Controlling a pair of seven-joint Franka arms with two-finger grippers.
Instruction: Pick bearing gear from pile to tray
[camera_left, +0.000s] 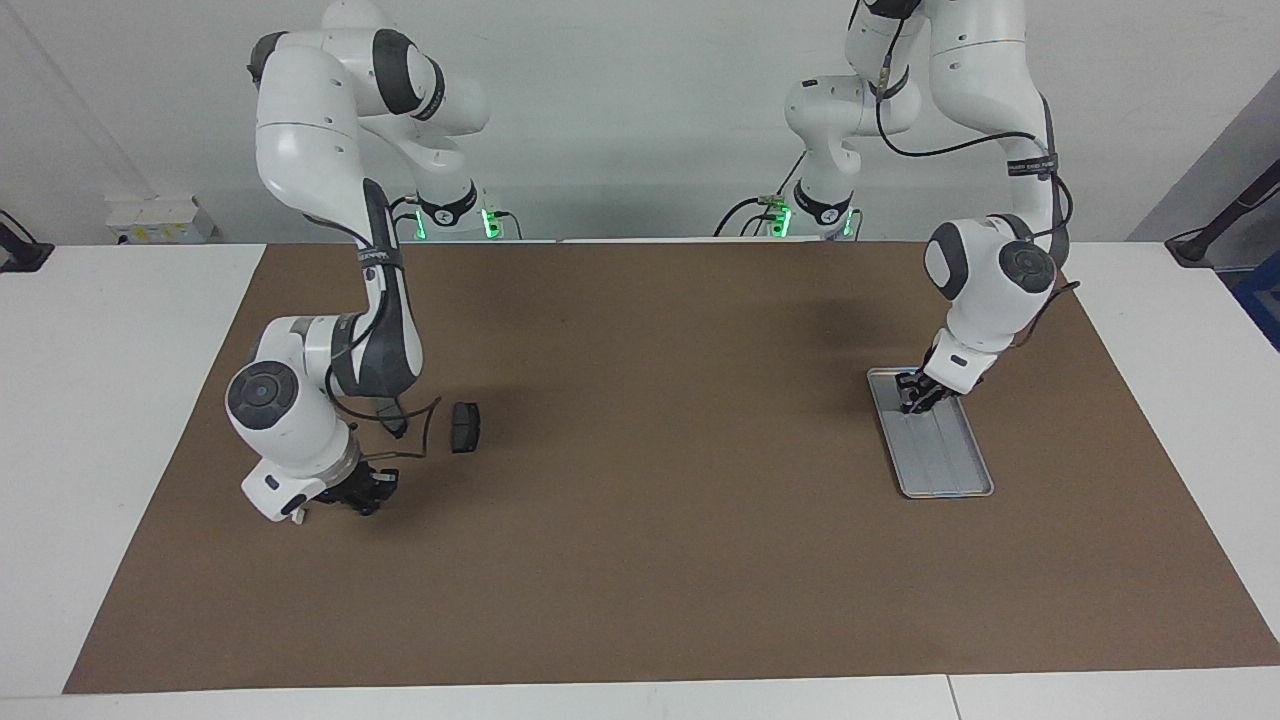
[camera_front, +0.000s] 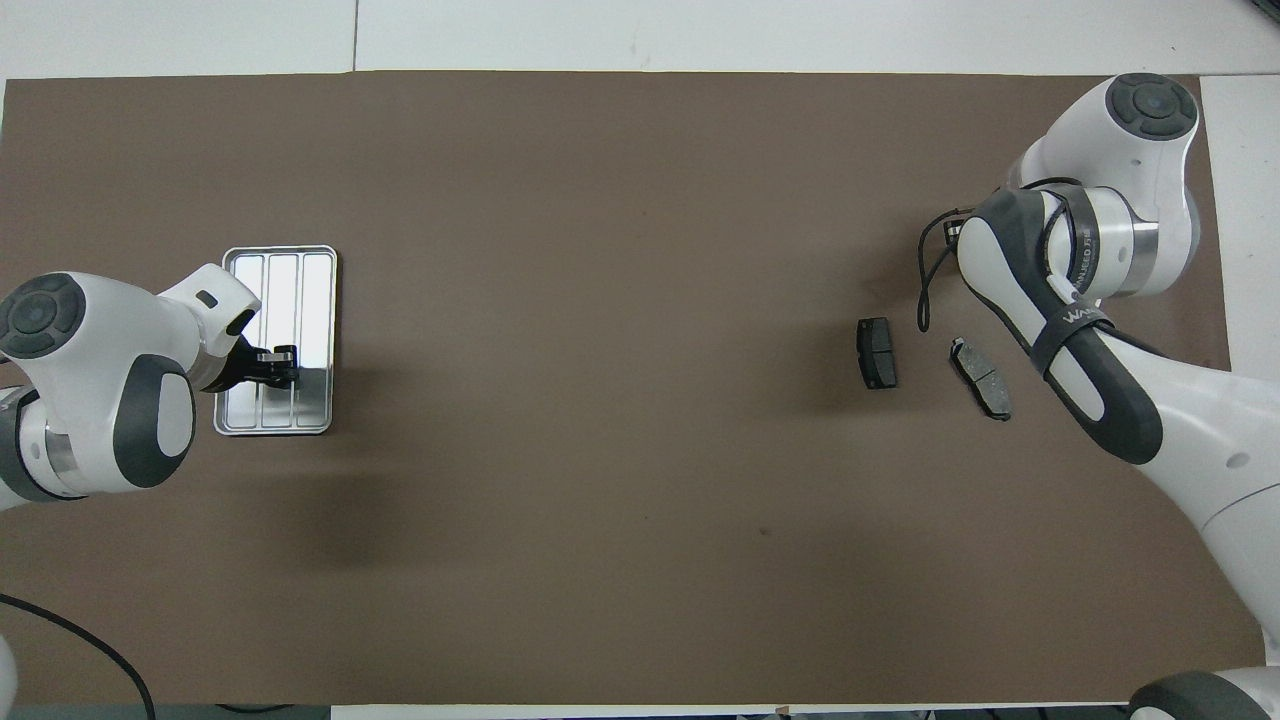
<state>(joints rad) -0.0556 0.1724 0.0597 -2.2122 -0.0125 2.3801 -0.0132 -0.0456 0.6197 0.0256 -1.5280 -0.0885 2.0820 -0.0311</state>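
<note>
While the right gripper (camera_left: 372, 497) sits closed beside the brake pad (camera_left: 464, 427), the left gripper (camera_left: 915, 397), grip state unclear, hangs over the tray (camera_left: 945, 470).

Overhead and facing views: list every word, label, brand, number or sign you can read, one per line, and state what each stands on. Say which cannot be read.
"WAN...": white lettering on the dark strap around the right arm, overhead view; only these first letters read, the rest is unclear.
Small white print on the black band around the left arm, facing view: too small to read.
Tray, brake pads: no text visible.
</note>
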